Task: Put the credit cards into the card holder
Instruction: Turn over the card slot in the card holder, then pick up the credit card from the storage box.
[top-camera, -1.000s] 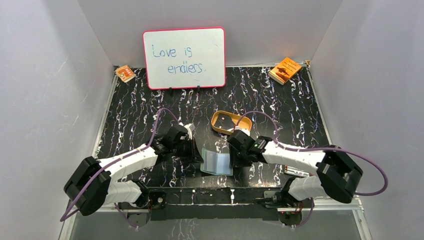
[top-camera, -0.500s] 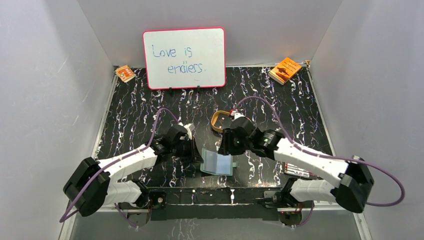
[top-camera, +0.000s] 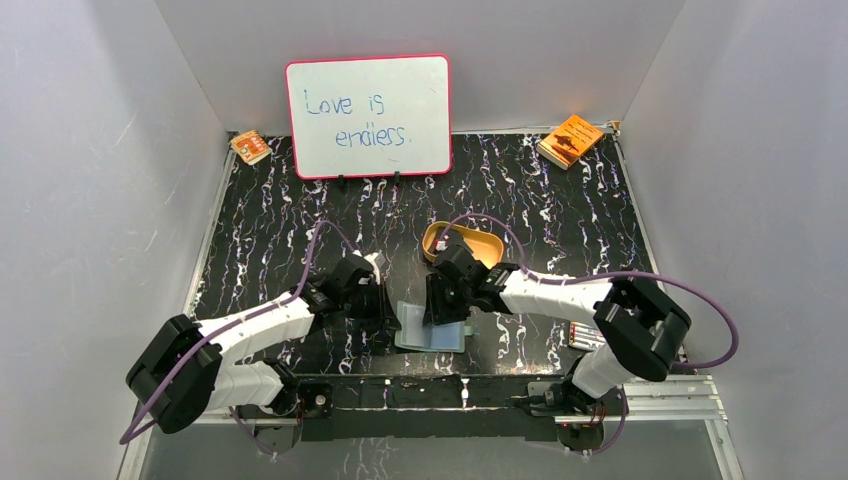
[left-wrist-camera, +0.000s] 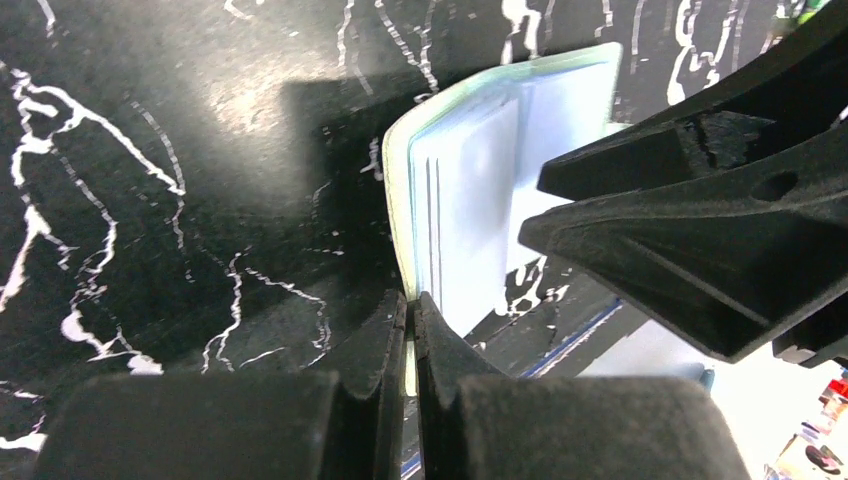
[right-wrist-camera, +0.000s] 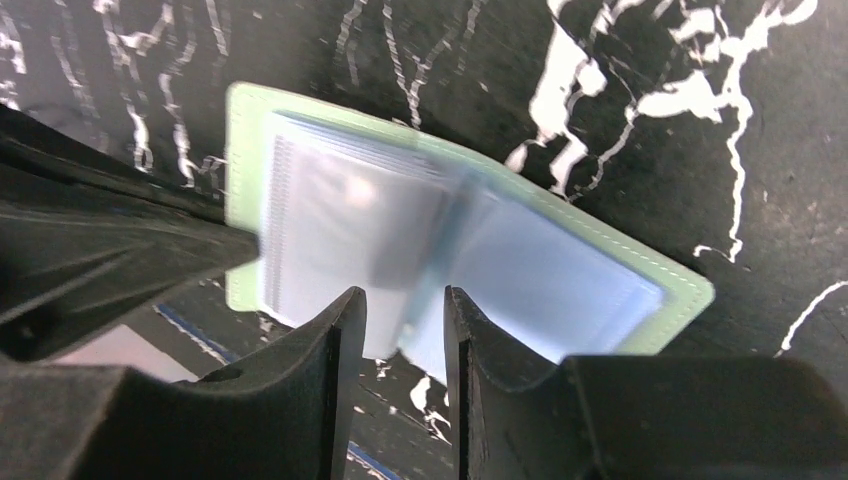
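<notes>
The card holder (top-camera: 432, 330) lies open near the front edge, sage-green outside and pale blue inside. My left gripper (top-camera: 393, 318) is shut on its left edge; the left wrist view shows the jaws (left-wrist-camera: 410, 325) pinching the green rim of the holder (left-wrist-camera: 470, 200). My right gripper (top-camera: 440, 303) hovers open over the holder's middle. In the right wrist view its fingers (right-wrist-camera: 400, 315) stand apart above the blurred blue pockets (right-wrist-camera: 540, 270), with nothing between them. Markers (top-camera: 588, 337) lie at the front right, partly hidden by the right arm.
A tan-gold oval tray (top-camera: 478, 242) sits just behind the right gripper. A whiteboard (top-camera: 368, 115) stands at the back. Orange booklets lie in the back left (top-camera: 251, 146) and back right (top-camera: 570, 140) corners. The table's front edge runs just below the holder.
My right gripper moved left from the holder's right edge to over its middle. The holder shifted slightly left and lies flatter. The left gripper kept its hold.
</notes>
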